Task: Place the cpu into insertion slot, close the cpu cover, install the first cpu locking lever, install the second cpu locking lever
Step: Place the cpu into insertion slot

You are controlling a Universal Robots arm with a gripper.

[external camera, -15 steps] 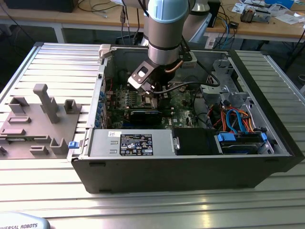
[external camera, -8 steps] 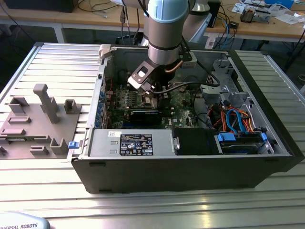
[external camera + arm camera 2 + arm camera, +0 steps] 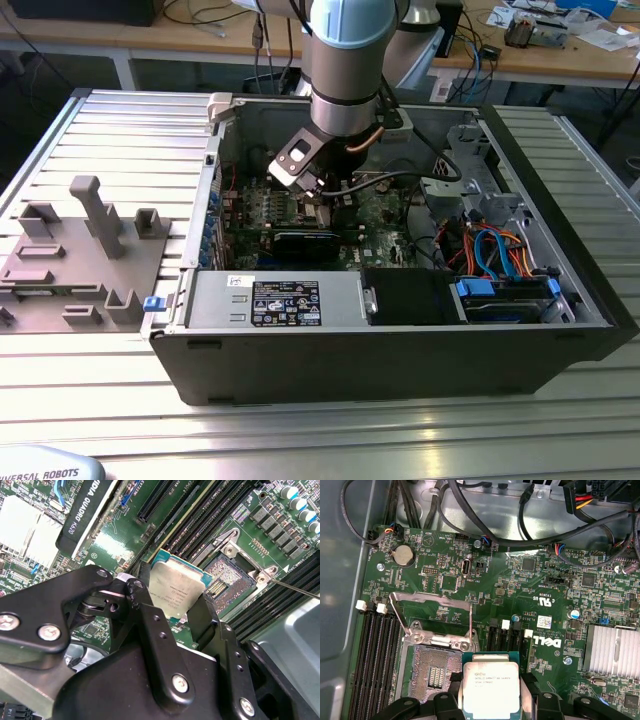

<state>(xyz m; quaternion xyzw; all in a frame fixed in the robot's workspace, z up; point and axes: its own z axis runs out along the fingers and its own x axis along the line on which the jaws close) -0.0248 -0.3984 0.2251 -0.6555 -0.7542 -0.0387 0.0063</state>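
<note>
My gripper (image 3: 172,602) is shut on the cpu (image 3: 176,586), a silvery square chip with a green edge, pinched by two opposite sides. The chip hangs just above the green board, beside the insertion slot (image 3: 227,582) and not over it. In the first wrist view the cpu (image 3: 490,690) sits between the black fingers of the gripper (image 3: 490,702), and the dark slot (image 3: 432,672) with its metal rim lies bare next to it. The cpu cover (image 3: 431,598) stands swung open, thin lever wires along its sides. In the exterior view the gripper (image 3: 318,195) reaches down into the open computer case.
Long black memory slots (image 3: 375,665) flank the socket. A black graphics card (image 3: 85,515) and a finned heatsink (image 3: 612,647) lie nearby. Black cables (image 3: 520,510) cross above the board. The case walls (image 3: 400,360), a power supply (image 3: 285,300) and a drive bay (image 3: 500,295) hem the arm in.
</note>
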